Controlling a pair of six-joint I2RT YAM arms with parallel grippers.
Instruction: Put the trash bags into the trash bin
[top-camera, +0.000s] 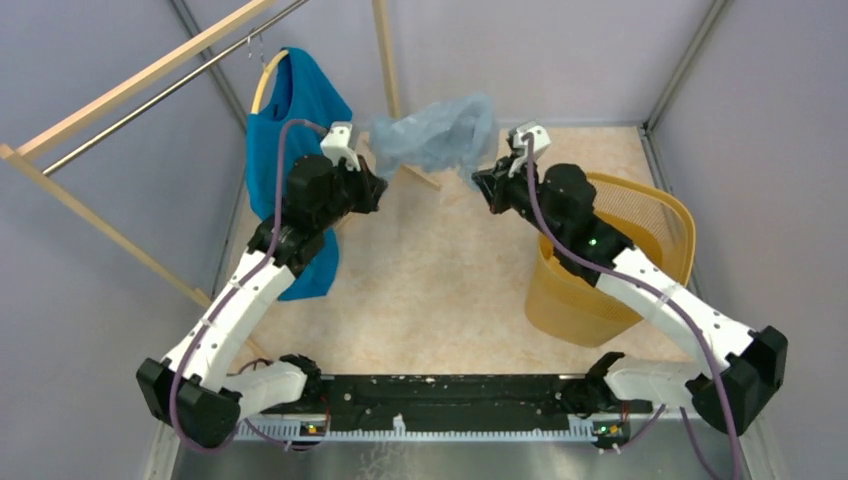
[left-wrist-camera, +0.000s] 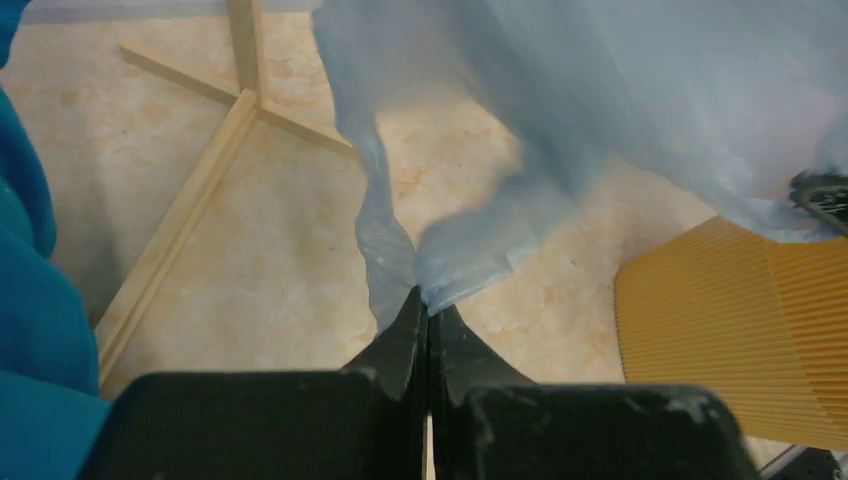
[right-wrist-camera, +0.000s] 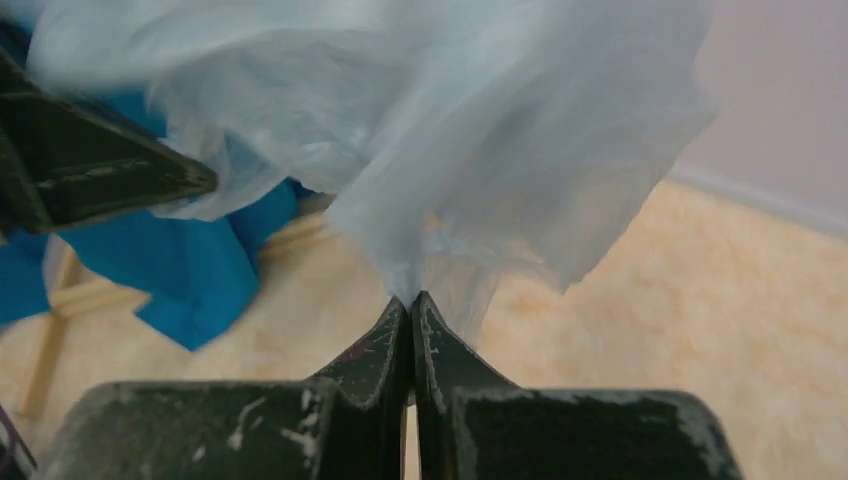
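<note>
Top view: trash bag (top-camera: 435, 135) is held off the table (top-camera: 440, 280), spread btwn left gripper (top-camera: 378, 180) and right gripper (top-camera: 480, 182). Trash bin (top-camera: 672, 215) is seen at right, partly under the right arm; bag is not in it. Teal shirt (top-camera: 300, 110) is hung on a rack at rear left.

Left wrist: fingers are clamped tight on a twisted strip of the bag's edge. Bin is seen lower right.

Right wrist: fingers are pinched on another fold, w/ the bag bunched above the tips.
</note>
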